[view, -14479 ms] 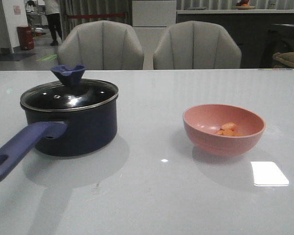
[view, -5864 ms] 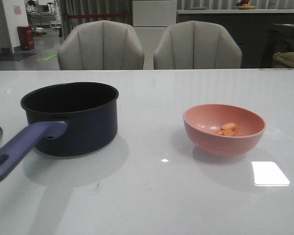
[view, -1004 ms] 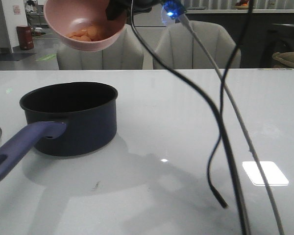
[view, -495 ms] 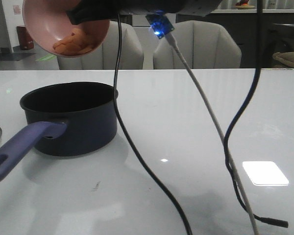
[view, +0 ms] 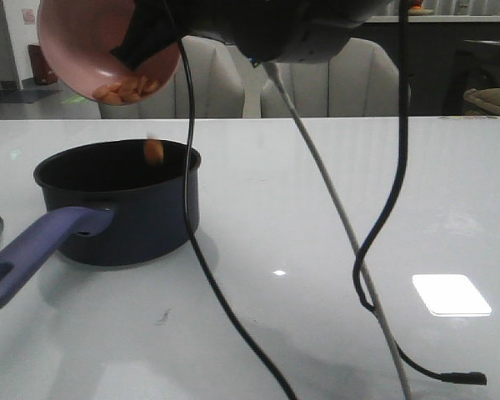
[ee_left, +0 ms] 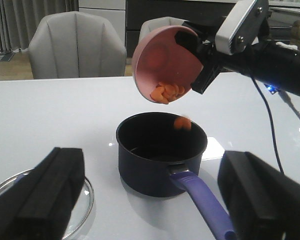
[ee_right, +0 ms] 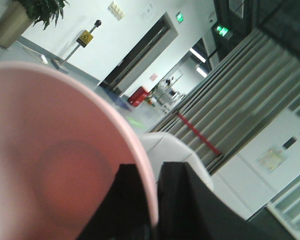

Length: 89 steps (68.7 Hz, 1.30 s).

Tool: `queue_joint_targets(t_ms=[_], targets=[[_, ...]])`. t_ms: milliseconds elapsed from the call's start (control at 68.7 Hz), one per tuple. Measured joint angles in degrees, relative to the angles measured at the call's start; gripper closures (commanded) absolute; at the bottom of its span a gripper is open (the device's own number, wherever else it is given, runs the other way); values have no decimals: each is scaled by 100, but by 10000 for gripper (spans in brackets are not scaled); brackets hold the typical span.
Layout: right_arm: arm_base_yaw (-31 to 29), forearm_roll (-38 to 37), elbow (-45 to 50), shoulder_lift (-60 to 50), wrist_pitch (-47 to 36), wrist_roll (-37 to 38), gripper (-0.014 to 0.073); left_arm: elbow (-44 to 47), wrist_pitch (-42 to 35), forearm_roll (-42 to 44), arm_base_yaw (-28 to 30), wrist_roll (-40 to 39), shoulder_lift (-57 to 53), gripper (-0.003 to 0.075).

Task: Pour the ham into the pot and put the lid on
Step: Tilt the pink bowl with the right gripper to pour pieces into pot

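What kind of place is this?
Probably an office or showroom floor, not a home kitchen: upholstered chairs at a large white table, green exit signs and a yellow caution sign in the hall.

Bright, even indoor light. A bright rectangular glare patch sits on the glossy white table [view: 317, 217]. Soft shadows spread around the pot [view: 117, 200]. A falling ham [view: 153, 152] piece is motion-blurred.
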Motion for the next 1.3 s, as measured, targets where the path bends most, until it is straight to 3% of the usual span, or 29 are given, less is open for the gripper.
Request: queue_joint_targets(t_ms=[160, 422, 611, 757, 859, 975, 1179, 1295], targets=[[158, 170, 0, 212, -432, -660, 459, 0, 0, 0, 0, 0, 0, 137], [170, 262, 0, 236, -824, -1041, 459, 0, 0, 0, 0, 0, 0, 137], [170, 426, 0, 236, -920, -923, 459, 0, 0, 0, 0, 0, 0, 137], [170, 834, 0, 236, -912, -144, 459, 0, 0, 0, 0, 0, 0, 137], [170, 1294, 0, 159, -381, 685, 459, 0, 0, 0, 0, 0, 0, 137], [160, 1584, -57, -34, 447, 1119, 459, 0, 0, 0, 0, 0, 0, 137], [160, 1992, -70, -717, 1992, 1213, 459, 0, 0, 0, 0, 0, 0, 137], [74, 2296, -70, -1177, 3083, 910, 459, 0, 0, 0, 0, 0, 0, 137]])
